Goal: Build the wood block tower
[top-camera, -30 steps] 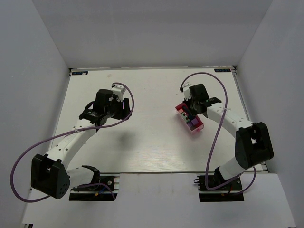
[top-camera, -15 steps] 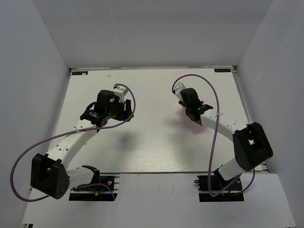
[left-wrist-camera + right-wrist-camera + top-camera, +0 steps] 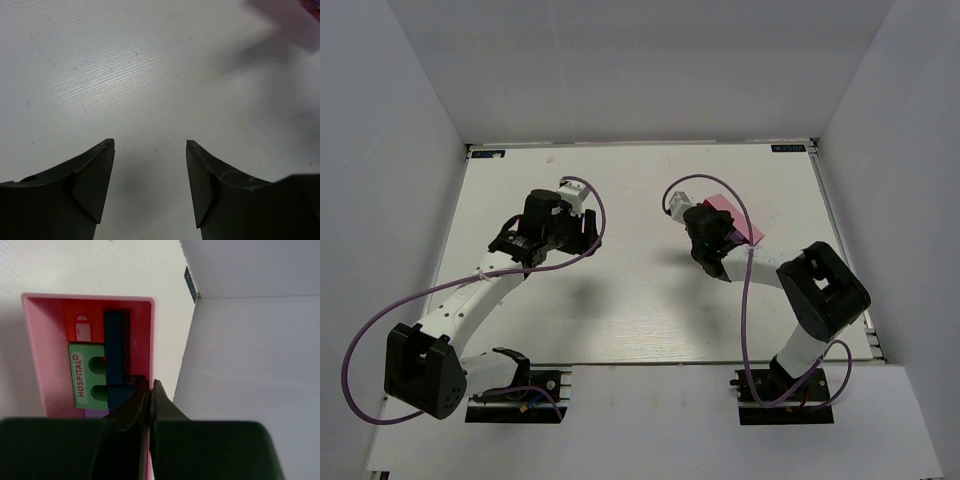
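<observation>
White worktop (image 3: 640,300) lies under the left tool (image 3: 149,147), jaws apart, left of centre. Further up, right of centre, the right tool (image 3: 150,390) clamps the pink tray (image 3: 42,365) by its wall, wood blocks (image 3: 85,375) packed inside. Unpacking, I judge; next, tip them out.

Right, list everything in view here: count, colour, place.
tray: one, pink, right half of the table
red block: one, red, far end of the tray
green block: one, green, marked HOSPITAL, next to the red one
dark block: one, dark blue, long, beside both, near the tray's right wall
table: one, white, under everything
cables: two, purple, one looping along each arm
arms: two, white and black, bases at the near edge
left end effector: one, black, open over bare table
right end effector: one, black, shut on the tray's right wall
</observation>
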### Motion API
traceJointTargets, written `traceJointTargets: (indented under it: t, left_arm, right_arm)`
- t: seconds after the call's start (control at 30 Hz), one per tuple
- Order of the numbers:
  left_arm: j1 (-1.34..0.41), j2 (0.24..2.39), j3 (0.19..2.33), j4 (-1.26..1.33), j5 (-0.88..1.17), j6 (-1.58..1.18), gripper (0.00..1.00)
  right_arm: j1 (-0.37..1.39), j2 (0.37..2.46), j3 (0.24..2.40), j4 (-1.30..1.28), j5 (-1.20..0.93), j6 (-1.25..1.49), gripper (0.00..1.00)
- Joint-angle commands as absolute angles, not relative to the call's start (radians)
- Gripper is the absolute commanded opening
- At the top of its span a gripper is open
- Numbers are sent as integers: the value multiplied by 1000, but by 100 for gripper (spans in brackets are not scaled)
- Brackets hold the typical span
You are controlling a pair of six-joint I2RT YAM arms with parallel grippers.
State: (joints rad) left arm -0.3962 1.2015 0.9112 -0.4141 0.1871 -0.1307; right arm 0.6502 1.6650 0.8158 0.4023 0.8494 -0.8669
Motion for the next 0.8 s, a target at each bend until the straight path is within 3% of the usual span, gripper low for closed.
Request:
traceJointTargets:
  t: [0.0,0.33,0.77]
  left_arm:
    - [-400,1170,907,-399,201,-123,70]
    - [-410,1170,907,-399,210,-123,71]
    - [-410,1170,907,-399,210,-123,71]
  right_arm:
    - [669,1680,801,685,948,-991,0]
    - [718,1805,716,1086,992,-1222,0]
    - [741,1907,681,1227,1014,-1318,0]
